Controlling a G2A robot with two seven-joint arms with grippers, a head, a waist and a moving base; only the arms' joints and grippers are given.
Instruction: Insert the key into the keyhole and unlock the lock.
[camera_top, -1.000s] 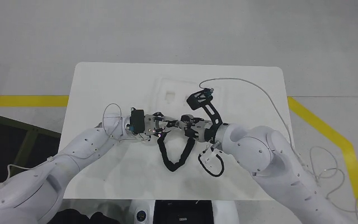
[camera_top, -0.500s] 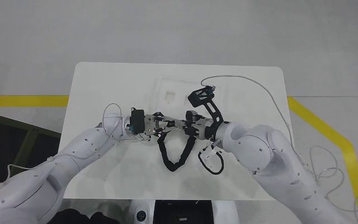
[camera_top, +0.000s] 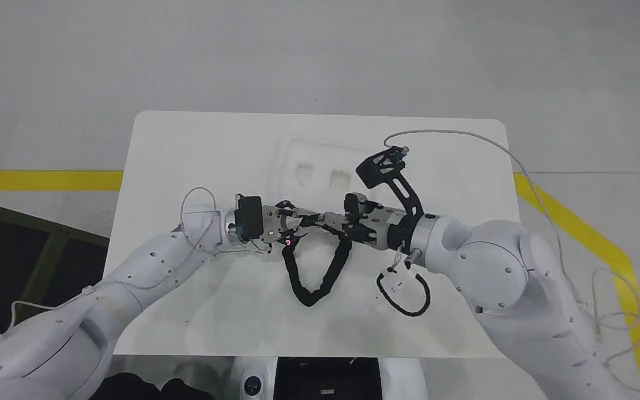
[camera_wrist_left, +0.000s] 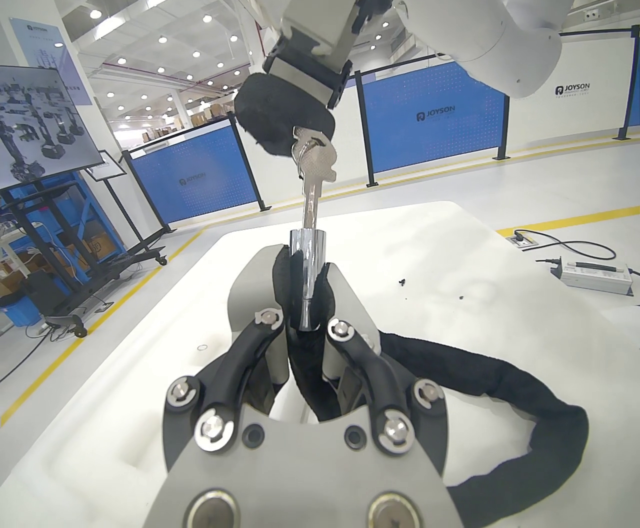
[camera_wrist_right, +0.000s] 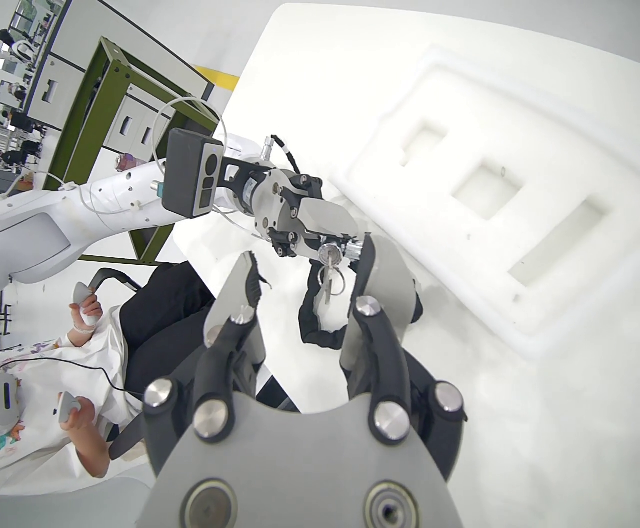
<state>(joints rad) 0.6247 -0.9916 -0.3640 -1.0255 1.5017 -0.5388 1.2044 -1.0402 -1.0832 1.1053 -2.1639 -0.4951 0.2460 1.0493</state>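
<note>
Left tool (camera_wrist_left: 300, 265) clamps chrome lock (camera_wrist_left: 311, 285) above desk (camera_wrist_left: 450, 240). Black sleeved chain (camera_wrist_left: 500, 370) loops down onto desk. Key (camera_wrist_left: 316, 172) sits in keyhole. Right tool (camera_wrist_right: 308, 252) spread wide, gripping nothing, one pad just beside key head.

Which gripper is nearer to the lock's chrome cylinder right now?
Left. The left gripper is shut on the chrome cylinder. The right gripper is open at the head of the key that sticks out of it, not touching the cylinder.
</note>
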